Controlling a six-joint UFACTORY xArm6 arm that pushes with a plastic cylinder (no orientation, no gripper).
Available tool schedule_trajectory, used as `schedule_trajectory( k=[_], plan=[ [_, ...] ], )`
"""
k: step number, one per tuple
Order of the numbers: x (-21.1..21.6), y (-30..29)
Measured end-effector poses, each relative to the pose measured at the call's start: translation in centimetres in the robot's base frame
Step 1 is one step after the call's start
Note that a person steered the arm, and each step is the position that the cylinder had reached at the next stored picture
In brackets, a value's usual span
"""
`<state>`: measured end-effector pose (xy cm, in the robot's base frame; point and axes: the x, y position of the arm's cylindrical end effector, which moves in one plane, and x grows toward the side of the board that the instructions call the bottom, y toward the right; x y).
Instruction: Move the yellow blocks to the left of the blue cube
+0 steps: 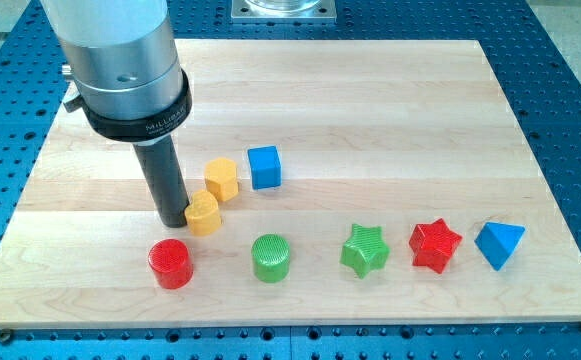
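Note:
A blue cube (264, 167) sits near the board's middle. A yellow hexagonal block (221, 178) stands just to its left, almost touching it. A second yellow block (203, 214), heart-like in shape, lies below and left of the first. My tip (173, 219) rests on the board right against the left side of this lower yellow block. The dark rod rises from it to the large grey arm body at the view's top left.
Along the view's bottom stand a red cylinder (170, 263), a green cylinder (271, 257), a green star (365, 250), a red star (435, 245) and a blue triangular block (498, 244). The wooden board (390, 110) lies on a blue perforated table.

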<state>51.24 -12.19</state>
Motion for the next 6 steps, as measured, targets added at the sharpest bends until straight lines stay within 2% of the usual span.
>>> schedule_trajectory(
  k=[2, 3, 4, 5, 6],
  plan=[
    [1.3, -0.9],
    [3.6, -2.5],
    [3.8, 1.2],
    [0.3, 6.2],
    [0.0, 7.2]
  ],
)
